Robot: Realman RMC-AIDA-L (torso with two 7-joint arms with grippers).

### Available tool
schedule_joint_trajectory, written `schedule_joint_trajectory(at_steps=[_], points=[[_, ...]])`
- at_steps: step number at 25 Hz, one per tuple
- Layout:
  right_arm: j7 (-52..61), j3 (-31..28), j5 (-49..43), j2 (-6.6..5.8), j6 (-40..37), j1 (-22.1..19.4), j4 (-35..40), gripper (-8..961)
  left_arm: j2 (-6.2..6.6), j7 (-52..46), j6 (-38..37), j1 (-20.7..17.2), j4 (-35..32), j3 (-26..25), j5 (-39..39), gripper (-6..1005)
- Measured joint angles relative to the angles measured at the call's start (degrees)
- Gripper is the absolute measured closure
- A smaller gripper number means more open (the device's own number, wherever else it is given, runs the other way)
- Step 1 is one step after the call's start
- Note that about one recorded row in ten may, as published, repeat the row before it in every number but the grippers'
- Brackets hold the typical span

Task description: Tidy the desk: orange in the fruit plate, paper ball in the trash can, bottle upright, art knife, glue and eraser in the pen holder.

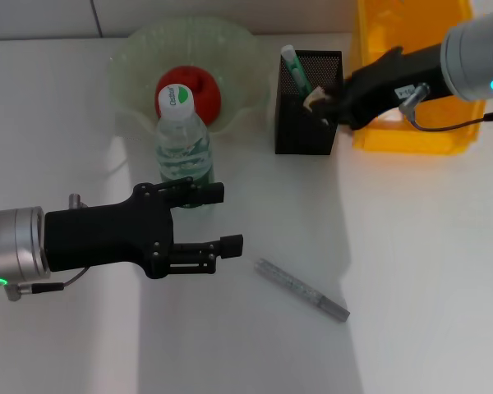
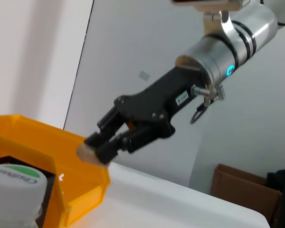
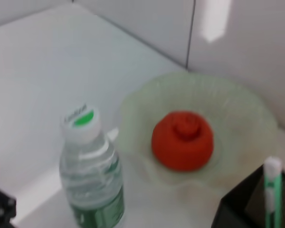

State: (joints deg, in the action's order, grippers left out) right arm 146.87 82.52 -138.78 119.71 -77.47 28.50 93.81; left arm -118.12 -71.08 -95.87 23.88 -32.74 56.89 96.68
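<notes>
Right gripper (image 1: 324, 105), closed on what appears to be the eraser (image 2: 85, 152), hovers over the pen holder (image 1: 306, 123); centre inside the mesh rim before releasing. Left gripper (image 1: 227, 217) idles open near the bottle (image 1: 181, 148).

Bench (image 1: 411, 246): smooth white top, matt with a soft sheen; fruit plate (image 1: 246, 49): translucent pale-green plastic, ribbed and glossy, holding a smooth orange (image 1: 209, 94). Bottle (image 1: 183, 144): clear glossy plastic, white cap, dark green label; pen holder (image 1: 300, 123): black metal mesh, matt; trash can (image 1: 411, 135): bright yellow-orange plastic, smooth. Left pincer (image 1: 226, 217) and right pincer (image 1: 329, 103): matt black casings on brushed silver metal wrists; art knife (image 1: 302, 289): grey, dull metallic look.
</notes>
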Motion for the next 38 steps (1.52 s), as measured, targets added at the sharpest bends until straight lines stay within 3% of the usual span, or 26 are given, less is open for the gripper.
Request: schedule_joint_trajectory(at_steps=[7,9,16,23,25,27,30,33,34,35,36,37,38], points=[[0.2,-4.3,-0.2,-0.35,4.0,2.6,-1.4,693,0.0,0.0,0.2,0.1,0.0,0.0,0.0,153],[-0.2,-5.6,-0.5,-0.46,8.8,4.3,-7.3,685,0.0,0.0,0.3,0.2,0.0,0.0,0.0,153],[-2.9,-8.3,-0.5,-0.5,13.1,9.7,-20.5,657,0.0,-0.1,0.4,0.3,0.0,0.0,0.0,153],[-3.8,-8.1,-0.5,-0.42,15.1,9.7,-21.6,628,0.0,-0.1,0.5,0.3,0.0,0.0,0.0,154],[-3.8,-8.1,-0.4,-0.42,15.1,9.5,-21.5,527,0.0,-0.1,0.5,0.2,0.0,0.0,0.0,154],[-3.8,-8.2,-0.2,-0.42,14.0,9.0,-19.7,426,0.08,-0.1,0.5,0.0,0.0,0.0,0.0,154],[-3.8,-8.2,-0.1,-0.44,11.6,8.1,-16.5,428,0.23,-0.1,0.3,-0.2,0.0,0.0,0.0,154],[-3.4,-8.2,-0.1,-0.45,4.3,7.0,-9.4,429,0.84,-0.2,-0.3,-0.7,0.0,0.0,0.0,154],[-2.6,-8.4,-0.1,-0.45,-2.6,6.9,-5.2,430,1.18,-0.3,-0.8,-1.0,0.0,0.0,0.0,154],[-2.6,-8.4,-0.1,-0.45,-2.6,6.9,-5.2,430,1.42,-0.3,-1.1,-1.2,0.0,0.0,0.0,154],[-1.4,-8.4,-0.2,-0.43,-9.3,7.3,-1.6,431,1.42,-0.3,-1.1,-1.2,0.0,0.0,0.0,154],[-1.4,-8.4,-0.2,-0.43,-9.3,7.3,-1.6,432,1.42,-0.3,-1.1,-1.2,0.0,0.0,0.0,154],[-0.9,-8.2,-0.3,-0.39,-12.2,7.5,-0.6,432,2.64,-0.4,-2.1,-2.1,0.0,0.4,0.1,154]])
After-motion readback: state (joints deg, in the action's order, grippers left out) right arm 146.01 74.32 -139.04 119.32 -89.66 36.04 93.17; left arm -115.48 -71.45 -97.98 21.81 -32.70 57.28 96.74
